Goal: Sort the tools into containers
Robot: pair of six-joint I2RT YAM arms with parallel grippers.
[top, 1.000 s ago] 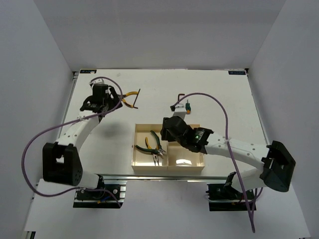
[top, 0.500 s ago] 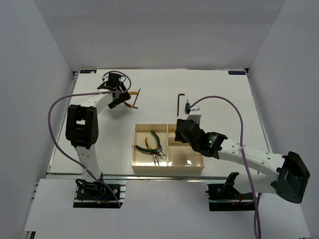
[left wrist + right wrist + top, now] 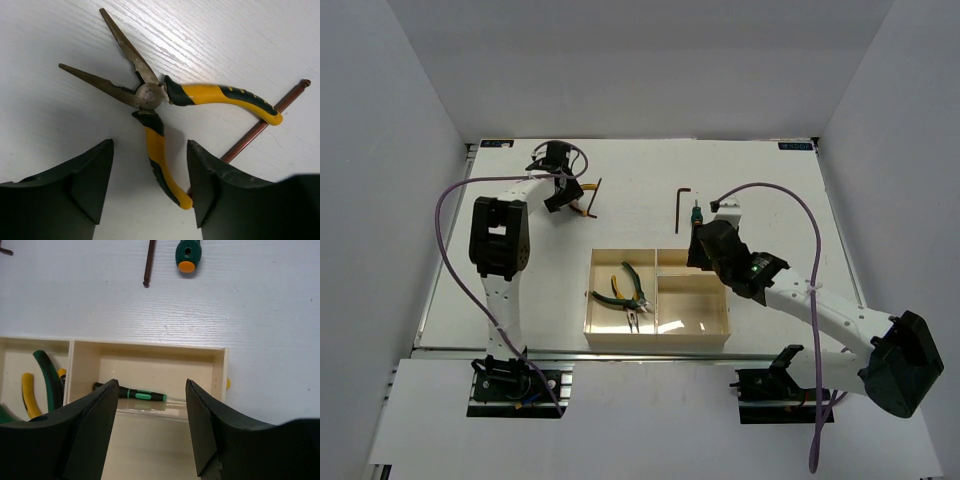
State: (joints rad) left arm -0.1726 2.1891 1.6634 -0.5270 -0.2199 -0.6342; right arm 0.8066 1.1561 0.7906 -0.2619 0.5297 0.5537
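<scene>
Left gripper: I see it open, jaws either side of one handle of the yellow-handled long-nose pliers, not clamped.
Pliers' place: on the table, far left, touching a hex key.
Right gripper: spread, empty, above the tray.
Green-handled screwdriver: lying in the tray's small far compartment.

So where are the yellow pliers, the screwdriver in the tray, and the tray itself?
yellow pliers (image 3: 149, 95): left wrist view, the pivot.
screwdriver (image 3: 132, 392): right wrist view, its handle.
tray (image 3: 150, 352): right wrist view, far wall.
</scene>
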